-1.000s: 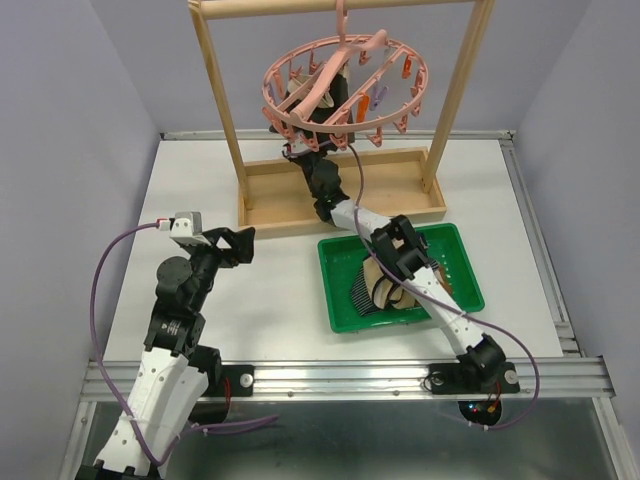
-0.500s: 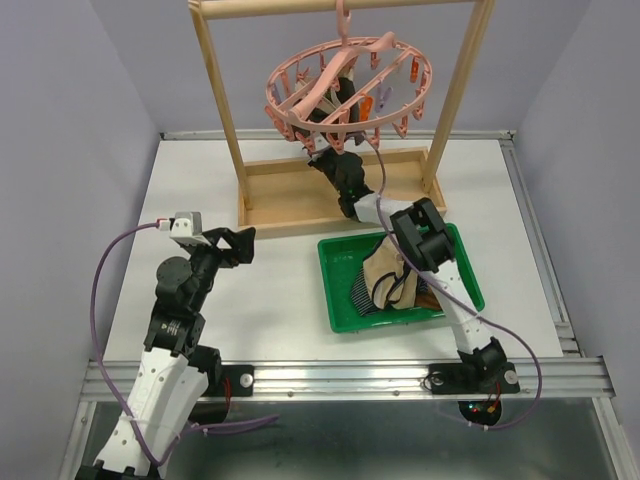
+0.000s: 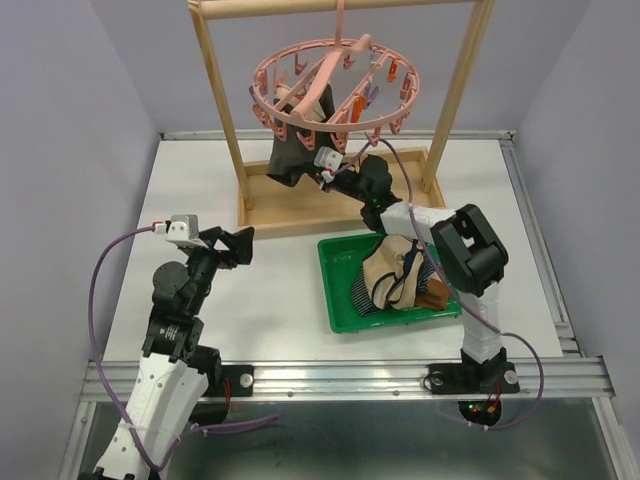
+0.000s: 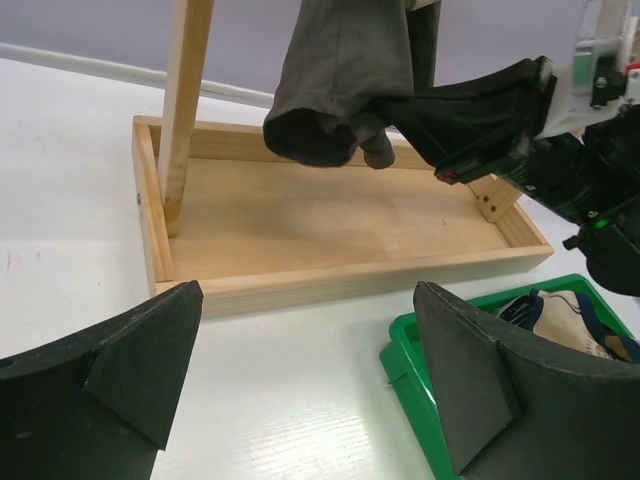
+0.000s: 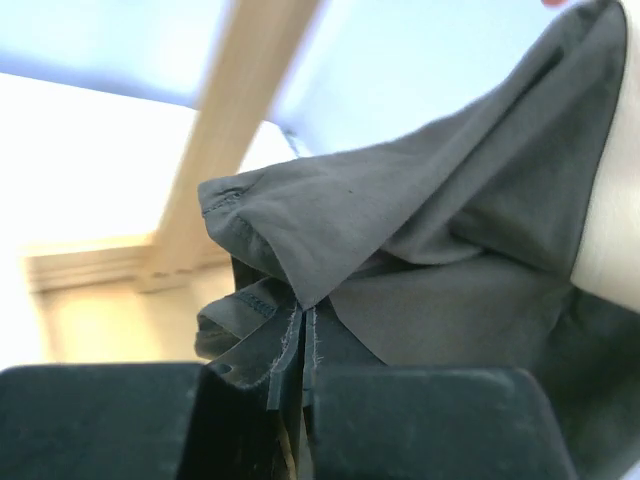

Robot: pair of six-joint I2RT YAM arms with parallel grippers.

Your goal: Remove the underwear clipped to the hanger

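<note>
The pink ring hanger [image 3: 335, 85] hangs by its hook from the wooden frame's top bar. One dark grey underwear [image 3: 287, 155] dangles from its clips on the left side. My right gripper [image 3: 312, 172] is shut on the lower edge of this cloth. In the right wrist view the grey underwear [image 5: 450, 220] is bunched, with a fold pinched between the closed jaws of my right gripper [image 5: 303, 350]. The left wrist view shows the hanging underwear [image 4: 340, 90] and the right gripper [image 4: 400, 110] biting it. My left gripper [image 3: 235, 245] stands open and empty, well above the table; the left gripper [image 4: 308, 300] faces the frame.
The tall wooden frame [image 3: 215, 90] stands on a shallow wooden tray base [image 3: 262, 215] at the back. A green tray [image 3: 335, 290] at the right front holds several other pieces of underwear [image 3: 395, 275]. The green tray's corner [image 4: 420, 370] lies just right of my left fingers.
The right gripper has shut on the dark grey underwear and its arm has swung out to the right. The hanger ring has swayed left. The left arm has stayed put.
</note>
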